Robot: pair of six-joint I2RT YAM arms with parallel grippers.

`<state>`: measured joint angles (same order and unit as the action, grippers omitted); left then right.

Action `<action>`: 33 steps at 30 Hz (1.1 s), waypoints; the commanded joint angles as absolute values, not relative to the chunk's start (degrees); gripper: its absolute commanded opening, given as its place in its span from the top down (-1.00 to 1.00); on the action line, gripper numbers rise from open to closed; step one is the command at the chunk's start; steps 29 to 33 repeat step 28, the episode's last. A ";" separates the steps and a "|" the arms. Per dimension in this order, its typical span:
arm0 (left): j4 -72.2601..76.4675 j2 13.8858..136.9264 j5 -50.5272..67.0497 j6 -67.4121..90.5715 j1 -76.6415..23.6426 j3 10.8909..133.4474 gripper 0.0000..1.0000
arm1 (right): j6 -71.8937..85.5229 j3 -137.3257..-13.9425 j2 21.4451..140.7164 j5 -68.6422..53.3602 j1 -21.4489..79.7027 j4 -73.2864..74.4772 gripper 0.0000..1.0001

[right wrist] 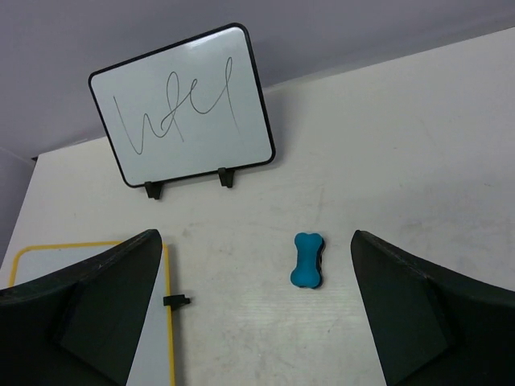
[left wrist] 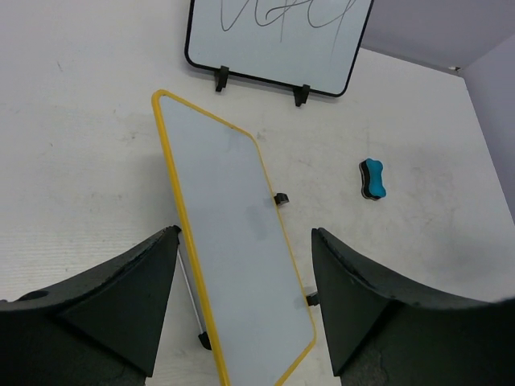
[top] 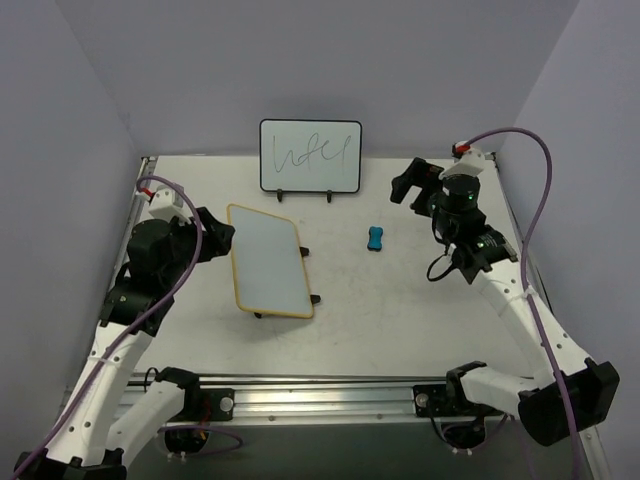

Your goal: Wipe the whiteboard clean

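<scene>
The whiteboard with a tan-yellow frame stands tilted on the table left of centre. Its surface looks clean apart from faint smudges. It also shows in the left wrist view and, partly, in the right wrist view. A blue bone-shaped eraser lies on the table to the board's right, seen in both wrist views. My left gripper is open and empty, raised over the board's left edge. My right gripper is open and empty, above and behind the eraser.
A black-framed upright whiteboard with a scribble stands at the back centre. Purple walls close in the back and both sides. A metal rail runs along the near edge.
</scene>
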<state>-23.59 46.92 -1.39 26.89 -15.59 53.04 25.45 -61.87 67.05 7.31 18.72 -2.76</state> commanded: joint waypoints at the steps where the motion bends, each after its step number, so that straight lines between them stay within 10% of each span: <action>1: -24.96 45.97 2.02 22.95 -15.12 57.48 -0.50 | 22.85 -59.24 64.96 7.65 18.28 1.76 -1.00; 33: -24.88 44.21 7.12 23.55 -15.03 59.15 -0.59 | 22.59 -55.81 61.35 9.05 18.19 1.93 -1.00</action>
